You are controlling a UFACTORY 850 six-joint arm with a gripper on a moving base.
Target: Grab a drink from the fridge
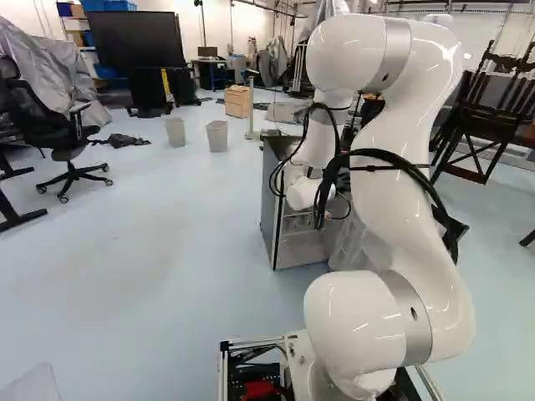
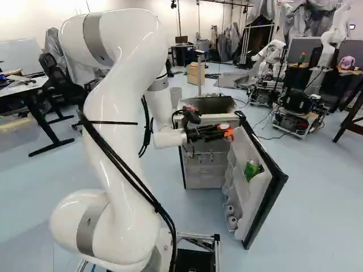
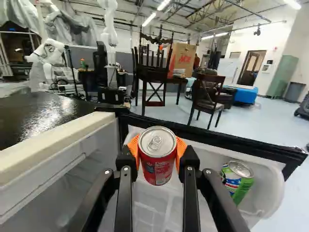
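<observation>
One red can [image 3: 157, 166] pinched in the claw [image 3: 157, 152], nice, but swing it too low and it could clip the fridge door [image 2: 256, 195] or green can [image 3: 237, 181].

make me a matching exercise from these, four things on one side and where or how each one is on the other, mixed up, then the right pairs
1. red can
2. green can
3. fridge door
4. wooden box

A. swung open
B. on the floor, farther off than the fridge
C. gripped between the orange pads of the pincer
D. in a white bin on the door's inner side

Right pairs: 1-C, 2-D, 3-A, 4-B
</observation>
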